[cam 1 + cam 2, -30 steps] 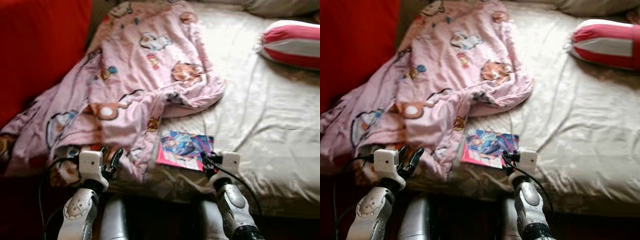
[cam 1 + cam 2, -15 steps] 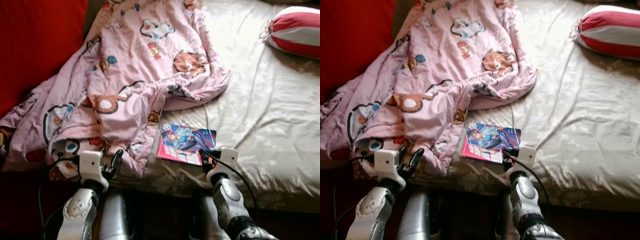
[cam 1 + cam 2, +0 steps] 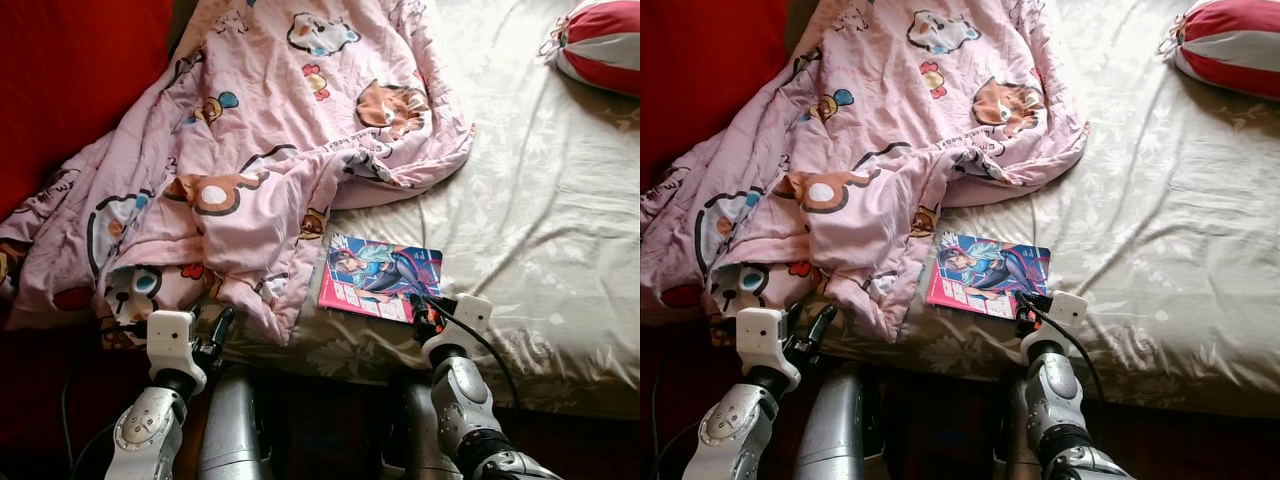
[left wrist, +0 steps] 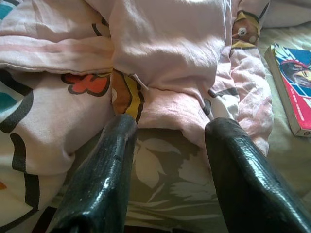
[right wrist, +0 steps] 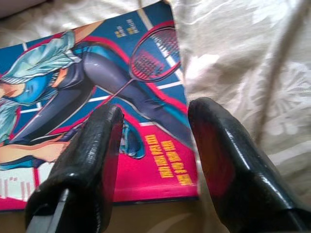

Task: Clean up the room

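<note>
Since a second ago the whole picture has slid: the striped cushion now sits further into the upper right corner and the bed looks closer, so it is the camera that has come nearer and bent down. The right claw has also come down a little at the book's near corner, low and right of centre in the frame.

In the right wrist view this claw is spread, its two black fingers hanging either side of the cover's right edge, with nothing gripped between them yet. The book lies flat on the pale sheet, close to the bed's front edge and just right of the pink blanket.

The left claw, at the lower left, is spread too, pointing at the hanging hem of the blanket without pinching it.

I judge that the book is the first thing to be tidied. The claw is placed for a grasp, but a thin, flat cover may be hard to lift from soft bedding.
</note>
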Controlling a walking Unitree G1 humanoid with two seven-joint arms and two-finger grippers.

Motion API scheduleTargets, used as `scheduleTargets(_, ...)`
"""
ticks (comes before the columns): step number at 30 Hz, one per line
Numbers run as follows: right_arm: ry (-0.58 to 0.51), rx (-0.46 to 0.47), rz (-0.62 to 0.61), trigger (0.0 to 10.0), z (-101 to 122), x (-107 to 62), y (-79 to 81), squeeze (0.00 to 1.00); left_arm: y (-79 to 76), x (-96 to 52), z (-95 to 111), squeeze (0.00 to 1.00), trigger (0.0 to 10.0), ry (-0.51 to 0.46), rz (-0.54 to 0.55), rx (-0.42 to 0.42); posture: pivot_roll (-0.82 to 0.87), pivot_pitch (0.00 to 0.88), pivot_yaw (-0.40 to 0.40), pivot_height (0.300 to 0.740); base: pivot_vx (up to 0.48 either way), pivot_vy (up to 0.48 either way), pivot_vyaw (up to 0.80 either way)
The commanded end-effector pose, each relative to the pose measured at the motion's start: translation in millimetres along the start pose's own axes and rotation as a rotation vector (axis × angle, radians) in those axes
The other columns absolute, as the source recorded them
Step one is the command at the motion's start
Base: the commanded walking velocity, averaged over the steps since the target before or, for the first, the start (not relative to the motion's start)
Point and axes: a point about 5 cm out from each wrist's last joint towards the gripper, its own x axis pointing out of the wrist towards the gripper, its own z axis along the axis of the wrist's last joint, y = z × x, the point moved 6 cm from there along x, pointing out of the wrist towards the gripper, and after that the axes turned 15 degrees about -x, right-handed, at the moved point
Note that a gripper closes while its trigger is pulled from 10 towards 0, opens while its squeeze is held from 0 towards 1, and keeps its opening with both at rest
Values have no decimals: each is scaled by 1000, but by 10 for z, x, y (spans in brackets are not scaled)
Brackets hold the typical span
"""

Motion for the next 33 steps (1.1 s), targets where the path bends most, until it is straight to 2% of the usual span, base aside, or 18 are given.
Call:
scheduleTargets(1,39,14,-19,10000,-140,-59,-50,0,60,-51,-12,0,10000,13,15,11,163,325,-2,586,0,0,0)
scheduleTargets(15,64,51,-6,10000,-202,-75,-101,0,87,-67,10,0,10000,23,12,29,183,329,21,586,0,0,0)
scheduleTargets(24,110,114,22,10000,-324,-118,-118,0,105,-81,30,0,10000,27,12,40,198,328,32,586,0,0,0)
scheduleTargets(26,131,176,32,10000,-386,-144,-116,0,109,-93,34,0,10000,28,13,42,200,329,34,586,0,0,0)
scheduleTargets(28,134,195,35,10000,-397,-149,-111,0,110,-96,35,0,10000,28,13,42,205,330,36,586,0,0,0)
scheduleTargets(29,151,258,59,10000,-444,-168,-73,0,111,-98,37,0,10000,28,13,43,207,330,37,586,0,0,0)
scheduleTargets(31,165,294,71,10000,-482,-186,-55,0,112,-99,38,0,10000,29,13,44,207,330,37,586,0,0,0)
scheduleTargets(33,184,375,93,10000,-532,-212,-15,0,111,-105,40,0,10000,30,12,47,215,330,40,586,0,0,0)
